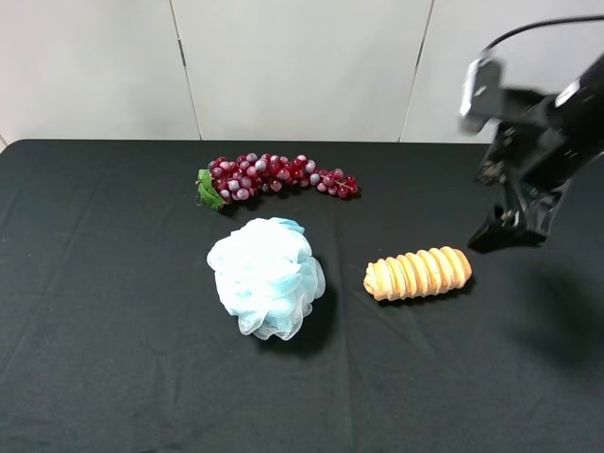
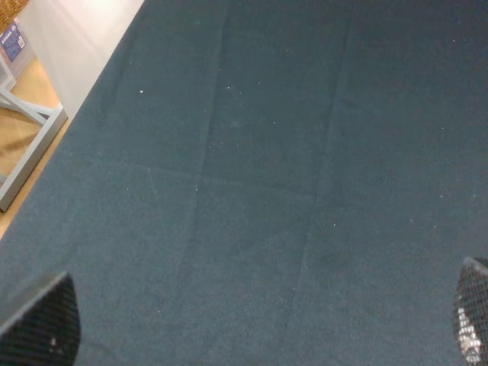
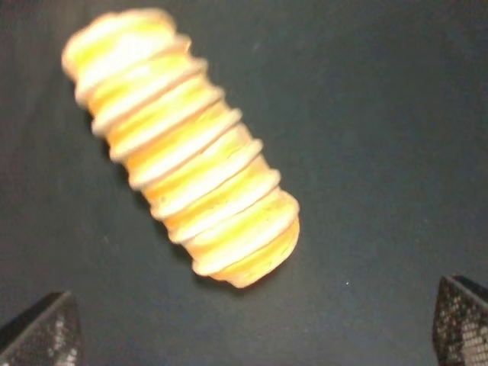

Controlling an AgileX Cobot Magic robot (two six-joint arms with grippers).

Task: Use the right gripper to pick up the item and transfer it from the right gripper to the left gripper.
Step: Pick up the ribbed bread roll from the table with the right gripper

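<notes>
Golden-tan and ridged, the item (image 1: 418, 273) is lying on the black surface (image 1: 113, 359), with the pouf (image 1: 267, 276) near its left end. The right gripper (image 1: 505, 231) is hovering by its right end, fingers wide and empty. The left gripper (image 2: 255, 328) is likewise gaping, well apart from it. An off-centre close is likely risking the item rolling away.

Grape bunch (image 1: 278, 176) at back of table (image 1: 94, 330), near middle. Bath pouf (image 1: 266, 276) in front of it, apart. Bread loaf (image 1: 418, 273) right of bath pouf, apart, lying on table. Right gripper (image 1: 505, 231) above table, right of and behind bread loaf, not touching. Left gripper (image 2: 255, 320) over table near its edge.
</notes>
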